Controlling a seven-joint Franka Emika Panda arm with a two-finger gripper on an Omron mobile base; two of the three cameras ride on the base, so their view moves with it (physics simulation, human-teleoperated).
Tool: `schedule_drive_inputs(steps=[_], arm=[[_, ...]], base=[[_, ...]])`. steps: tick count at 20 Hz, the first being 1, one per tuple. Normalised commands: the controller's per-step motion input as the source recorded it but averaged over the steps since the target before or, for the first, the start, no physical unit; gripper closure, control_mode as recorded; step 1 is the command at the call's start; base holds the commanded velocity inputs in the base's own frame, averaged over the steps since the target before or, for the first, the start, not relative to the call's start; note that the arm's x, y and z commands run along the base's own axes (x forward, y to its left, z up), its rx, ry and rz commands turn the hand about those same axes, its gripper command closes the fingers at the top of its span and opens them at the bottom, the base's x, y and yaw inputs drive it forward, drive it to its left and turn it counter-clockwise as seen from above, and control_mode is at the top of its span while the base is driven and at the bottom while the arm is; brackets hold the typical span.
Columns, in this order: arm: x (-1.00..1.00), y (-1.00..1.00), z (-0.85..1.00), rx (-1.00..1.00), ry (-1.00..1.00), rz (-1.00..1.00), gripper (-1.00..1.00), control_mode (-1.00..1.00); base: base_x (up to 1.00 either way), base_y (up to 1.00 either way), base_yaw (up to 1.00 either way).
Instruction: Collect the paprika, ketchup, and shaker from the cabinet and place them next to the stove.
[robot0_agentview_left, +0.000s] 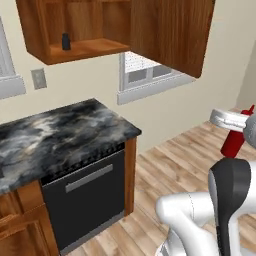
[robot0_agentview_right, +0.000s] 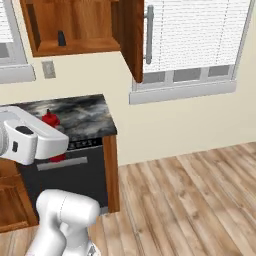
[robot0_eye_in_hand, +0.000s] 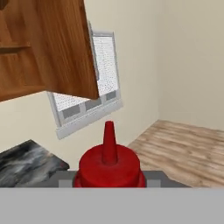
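carrying the ketchup (robot0_eye_in_hand: 109, 166), which is held clamped upright in the gripper (robot0_agentview_left: 239, 131) over the wood floor, well off the marble counter (robot0_agentview_left: 65, 132).
a level bottle is advised; the open cabinet (robot0_agentview_left: 75, 30) door overhangs, the shaker (robot0_agentview_left: 65, 42) is left on the shelf, and free room lies over the floor.

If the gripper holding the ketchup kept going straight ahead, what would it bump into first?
Probably the wall by the window; depth is hard to judge. The gripper holds the ketchup, and nothing nearer shows ahead.
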Motion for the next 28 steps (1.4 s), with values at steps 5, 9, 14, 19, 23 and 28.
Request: schedule_drive_inputs(steps=[5, 9, 14, 19, 23, 28], arm=[[0.00, 0.00, 0.00, 0.00, 0.00, 0.00, 1.00, 1.00], [0.00, 0.00, 0.00, 0.00, 0.00, 0.00, 1.00, 1.00], [0.00, 0.00, 0.00, 0.00, 0.00, 0.00, 1.00, 1.00], [0.00, 0.00, 0.00, 0.00, 0.00, 0.00, 1.00, 1.00], [0.00, 0.00, 0.00, 0.00, 0.00, 0.00, 1.00, 1.00], [0.00, 0.00, 0.00, 0.00, 0.00, 0.00, 1.00, 1.00]], base=[[-0.72, 0.02, -0.59], [-0.59, 0.00, -0.61], [-0.50, 0.00, -0.62], [-0.52, -0.12, -0.55], [-0.49, -0.40, -0.46], [-0.23, -0.68, -0.39]])
